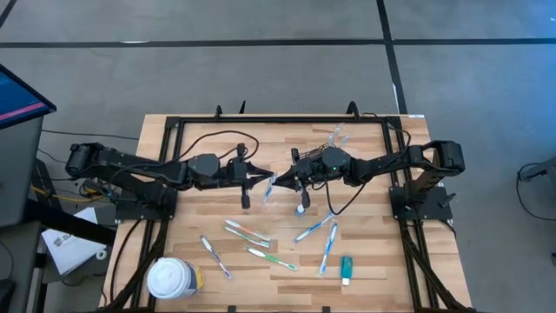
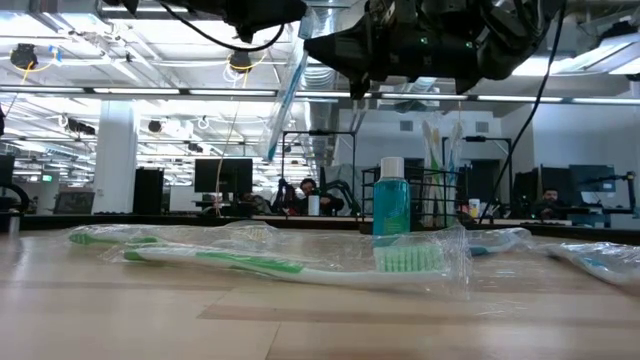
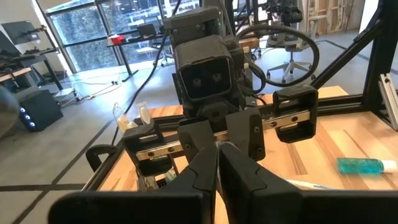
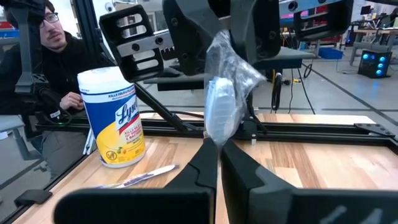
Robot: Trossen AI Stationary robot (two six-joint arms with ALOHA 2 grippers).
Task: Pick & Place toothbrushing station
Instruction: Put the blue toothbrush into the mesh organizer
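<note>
Mid-table, my left gripper [image 1: 258, 180] and right gripper [image 1: 287, 180] both pinch 1 wrapped toothbrush [image 1: 270, 186]; next, the left one lets go.

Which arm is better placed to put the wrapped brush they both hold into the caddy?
Right, probably: the caddy stands at the far edge on its side, near the right claw; the left claw, also gripping the brush, must reach across.

Six toothbrushes [image 1: 247, 232], two small bottles, one tub [image 1: 172, 279]
</note>
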